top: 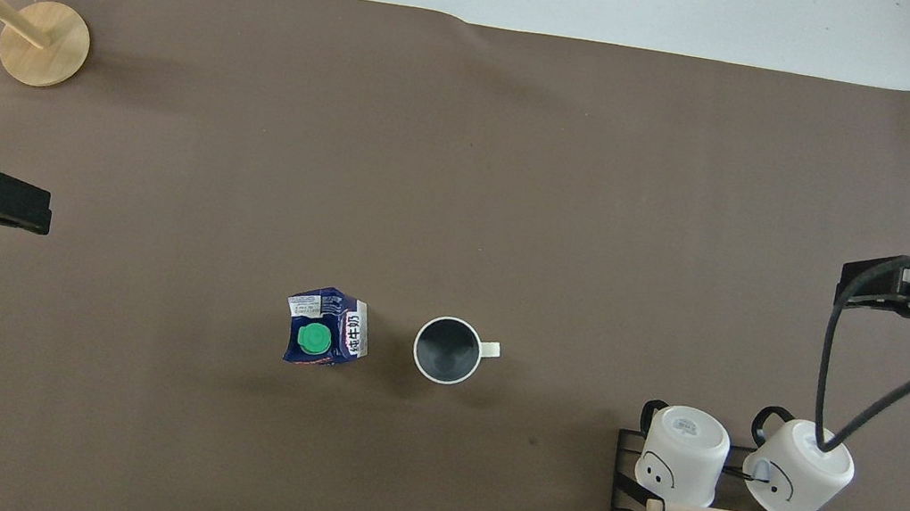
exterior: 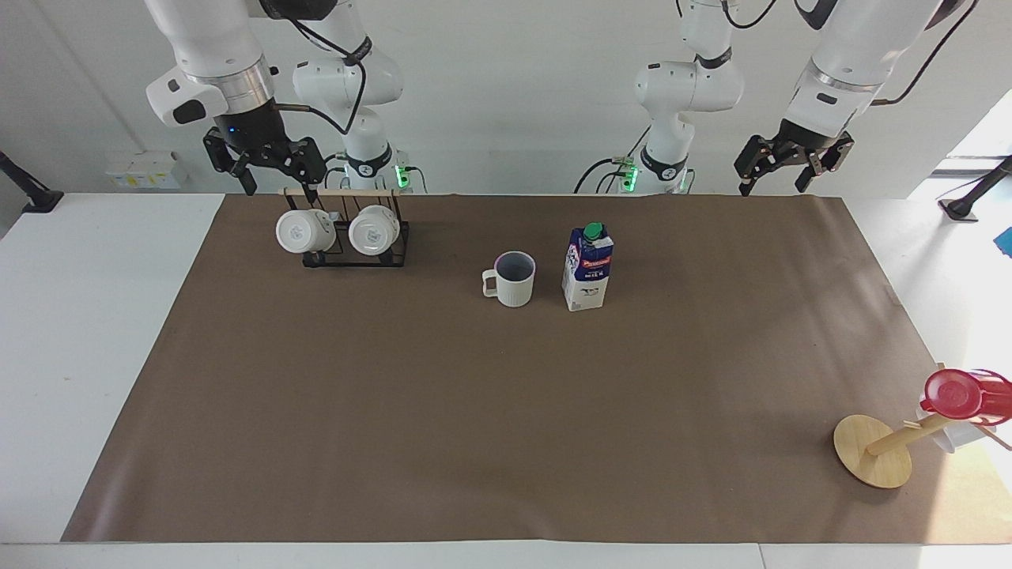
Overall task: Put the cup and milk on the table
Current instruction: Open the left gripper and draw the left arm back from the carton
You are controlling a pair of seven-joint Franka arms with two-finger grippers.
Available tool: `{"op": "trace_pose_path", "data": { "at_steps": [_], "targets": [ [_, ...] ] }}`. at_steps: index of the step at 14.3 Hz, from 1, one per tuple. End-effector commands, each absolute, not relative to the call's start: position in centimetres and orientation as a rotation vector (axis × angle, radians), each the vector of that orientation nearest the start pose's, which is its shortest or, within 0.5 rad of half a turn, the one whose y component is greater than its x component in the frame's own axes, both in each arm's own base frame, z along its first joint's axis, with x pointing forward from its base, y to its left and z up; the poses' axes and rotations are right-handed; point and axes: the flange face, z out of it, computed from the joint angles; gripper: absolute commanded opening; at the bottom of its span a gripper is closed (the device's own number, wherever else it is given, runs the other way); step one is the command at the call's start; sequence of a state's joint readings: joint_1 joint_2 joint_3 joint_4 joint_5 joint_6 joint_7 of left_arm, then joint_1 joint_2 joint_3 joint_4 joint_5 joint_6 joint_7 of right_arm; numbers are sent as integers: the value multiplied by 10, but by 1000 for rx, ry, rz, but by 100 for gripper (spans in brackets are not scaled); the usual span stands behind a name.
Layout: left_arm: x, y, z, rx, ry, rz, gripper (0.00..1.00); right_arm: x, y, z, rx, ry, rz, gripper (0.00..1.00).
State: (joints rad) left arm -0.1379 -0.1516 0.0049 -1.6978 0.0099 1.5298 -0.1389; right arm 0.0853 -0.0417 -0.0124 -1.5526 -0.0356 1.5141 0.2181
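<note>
The cream ribbed cup (exterior: 514,280) stands upright on the brown sheet of the table (exterior: 506,411), its handle toward the right arm's end. The blue and white milk (exterior: 587,269) with a green cap stands upright beside it, toward the left arm's end. In the overhead view the cup (top: 448,350) and the milk (top: 324,335) stand a small gap apart on the table (top: 469,158). My left gripper (exterior: 773,186) (top: 30,203) is open and empty, raised over the sheet's edge. My right gripper (exterior: 282,188) (top: 857,284) is open and empty above the mug rack.
A black wire rack (exterior: 356,237) (top: 698,499) holds two white mugs (exterior: 304,231) near the right arm's base. A wooden stand (exterior: 874,450) (top: 45,43) with a red cup (exterior: 953,395) stands at the table's corner farthest from the robots, at the left arm's end.
</note>
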Motion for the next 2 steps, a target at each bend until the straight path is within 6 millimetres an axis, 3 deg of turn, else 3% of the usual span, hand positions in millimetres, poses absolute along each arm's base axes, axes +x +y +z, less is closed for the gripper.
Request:
{"op": "trace_pose_path", "data": {
  "at_steps": [1, 2],
  "targets": [
    [495, -59, 648, -3131, 28, 25, 100, 538, 31, 653, -3148, 197, 0, 100],
    [495, -59, 648, -3137, 29, 26, 100, 538, 31, 654, -3147, 199, -7, 100]
  ]
}}
